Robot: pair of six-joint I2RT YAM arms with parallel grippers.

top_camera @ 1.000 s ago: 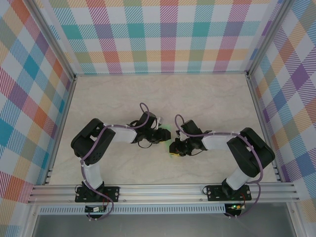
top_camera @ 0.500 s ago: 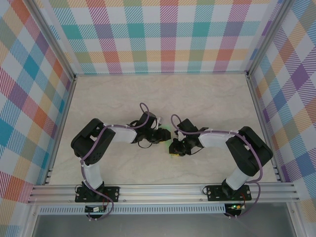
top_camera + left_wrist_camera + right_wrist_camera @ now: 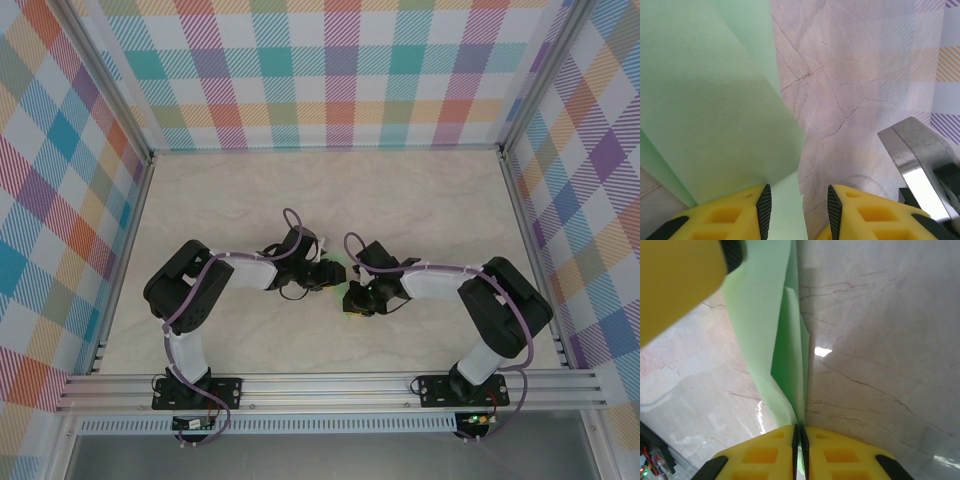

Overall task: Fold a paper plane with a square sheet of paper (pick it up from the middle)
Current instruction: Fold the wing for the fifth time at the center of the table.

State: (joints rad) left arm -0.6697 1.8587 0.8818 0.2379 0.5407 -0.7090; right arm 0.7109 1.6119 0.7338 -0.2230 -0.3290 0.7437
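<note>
While my right gripper (image 3: 801, 437) pinches the paper (image 3: 765, 315), its crease runs up-frame; left gripper (image 3: 796, 200) half-open, perhaps astride it.

I recorded the paper sheet (image 3: 782, 340) as pale mint-green, unmarked, folded into overlapping layers, narrowing to a crease pinched in the right gripper (image 3: 800, 432).

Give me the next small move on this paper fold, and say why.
Probably close the left gripper on the paper. Its jaws stand apart with a strip of the paper lying in the gap, while the right gripper is pinched shut on the folded layers. A second grip would likely steady the paper for creasing.
</note>
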